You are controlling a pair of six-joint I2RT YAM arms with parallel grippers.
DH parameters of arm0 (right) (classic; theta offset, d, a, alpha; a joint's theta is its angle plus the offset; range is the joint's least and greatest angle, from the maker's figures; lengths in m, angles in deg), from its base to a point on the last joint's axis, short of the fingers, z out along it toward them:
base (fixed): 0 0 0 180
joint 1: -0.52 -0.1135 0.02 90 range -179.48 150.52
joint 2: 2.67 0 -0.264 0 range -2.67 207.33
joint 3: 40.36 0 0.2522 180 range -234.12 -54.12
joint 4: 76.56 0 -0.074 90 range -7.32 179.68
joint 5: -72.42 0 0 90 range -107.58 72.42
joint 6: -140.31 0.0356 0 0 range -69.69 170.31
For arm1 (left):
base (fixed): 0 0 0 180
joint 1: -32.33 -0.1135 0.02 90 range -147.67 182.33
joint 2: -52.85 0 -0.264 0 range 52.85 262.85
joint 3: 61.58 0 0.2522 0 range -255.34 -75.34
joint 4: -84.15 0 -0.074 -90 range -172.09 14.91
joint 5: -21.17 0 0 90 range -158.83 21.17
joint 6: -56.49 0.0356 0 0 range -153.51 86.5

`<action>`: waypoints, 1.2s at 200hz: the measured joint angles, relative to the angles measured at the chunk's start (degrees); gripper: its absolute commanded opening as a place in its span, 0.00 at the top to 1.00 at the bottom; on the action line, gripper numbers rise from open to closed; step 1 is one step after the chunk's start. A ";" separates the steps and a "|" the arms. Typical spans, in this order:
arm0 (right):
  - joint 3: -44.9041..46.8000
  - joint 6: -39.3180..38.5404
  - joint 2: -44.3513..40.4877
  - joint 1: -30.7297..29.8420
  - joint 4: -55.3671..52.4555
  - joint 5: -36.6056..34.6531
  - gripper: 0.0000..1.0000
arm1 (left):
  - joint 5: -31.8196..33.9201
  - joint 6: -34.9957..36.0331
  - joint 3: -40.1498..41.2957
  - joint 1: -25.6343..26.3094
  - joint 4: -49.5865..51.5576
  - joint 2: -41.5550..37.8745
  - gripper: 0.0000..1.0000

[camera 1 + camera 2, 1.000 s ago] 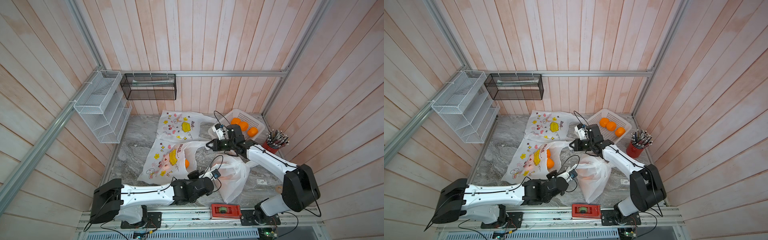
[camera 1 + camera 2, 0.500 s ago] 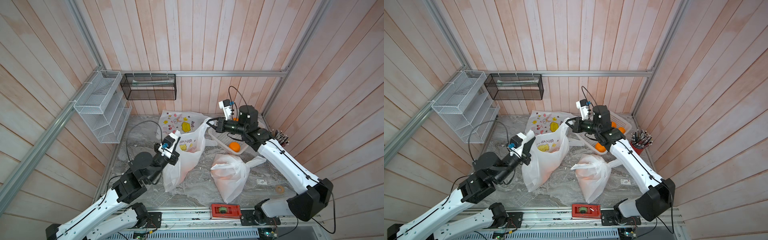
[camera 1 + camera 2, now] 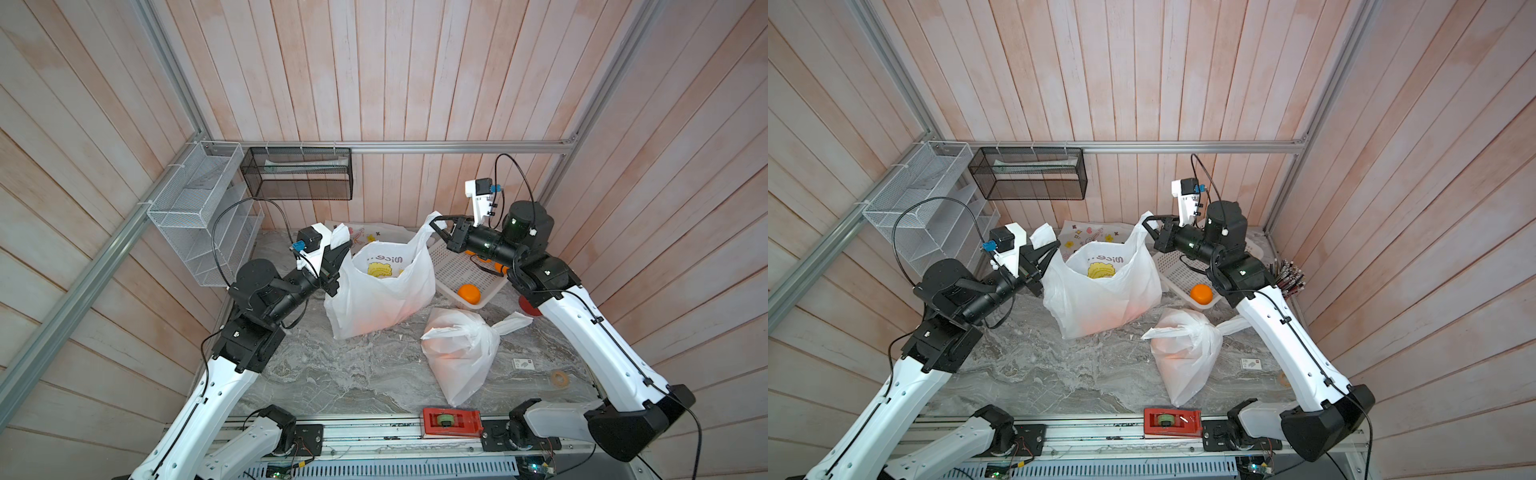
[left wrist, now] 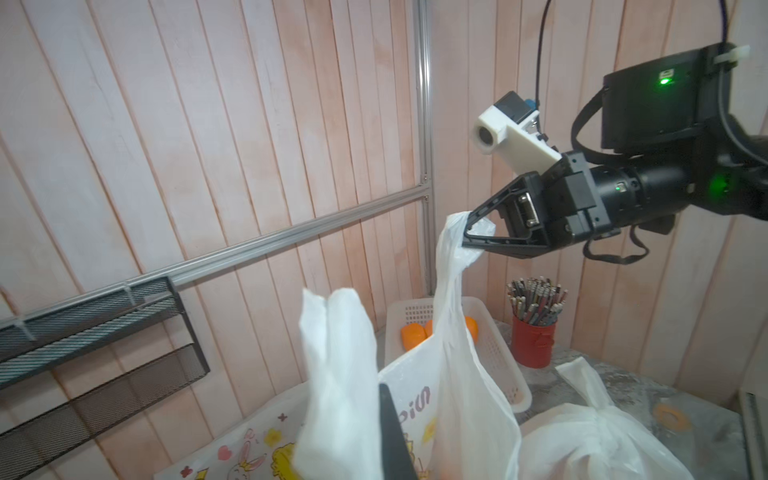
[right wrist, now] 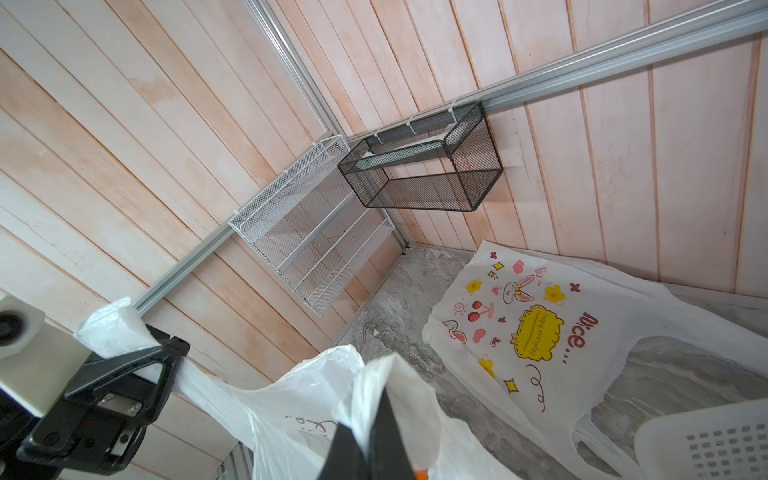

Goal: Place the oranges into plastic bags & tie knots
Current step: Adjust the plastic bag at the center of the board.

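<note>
walls (image 3: 374, 75): pink planks | tabletop (image 3: 332, 374): grey marble | white rack (image 3: 195, 216) | black rack (image 3: 297, 174)

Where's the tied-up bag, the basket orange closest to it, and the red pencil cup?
tied bag (image 3: 457, 357): in a top view, middle of its bulging body.
orange (image 3: 469, 294): in a top view, centre of the fruit.
red cup (image 4: 533, 345): in the left wrist view, its front wall.

Bright, even light; soft shadows and wide-angle bending.
Both top views are sharp, their wall planks (image 3: 374, 83) fanning outward toward the frame edges, and the marble tabletop (image 3: 332, 374) shows only faint, soft-edged shadows. In the left wrist view the bag handle (image 4: 336, 374) at lower centre is blurred from closeness, and a green indicator light (image 4: 665, 79) at upper right blooms slightly.
</note>
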State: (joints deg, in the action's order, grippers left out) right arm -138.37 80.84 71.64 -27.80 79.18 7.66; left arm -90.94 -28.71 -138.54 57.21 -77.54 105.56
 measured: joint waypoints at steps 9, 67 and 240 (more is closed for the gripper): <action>1.66 0.24 -0.74 0.09 -0.02 -0.57 1.00 | -2.38 -1.27 1.68 -0.37 -0.92 0.07 1.00; 8.44 2.03 -3.17 3.30 0.26 -0.96 0.61 | -15.10 -6.69 8.79 -2.56 -7.26 3.56 1.00; 5.97 -33.99 -0.09 -12.44 1.49 8.96 0.02 | -43.76 -2.75 7.50 -8.83 -16.50 12.90 1.00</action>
State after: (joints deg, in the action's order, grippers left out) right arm -132.40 46.85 71.55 -40.23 80.66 16.62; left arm -134.69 -31.46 -131.04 48.38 -94.04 118.45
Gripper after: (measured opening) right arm 0.980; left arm 0.047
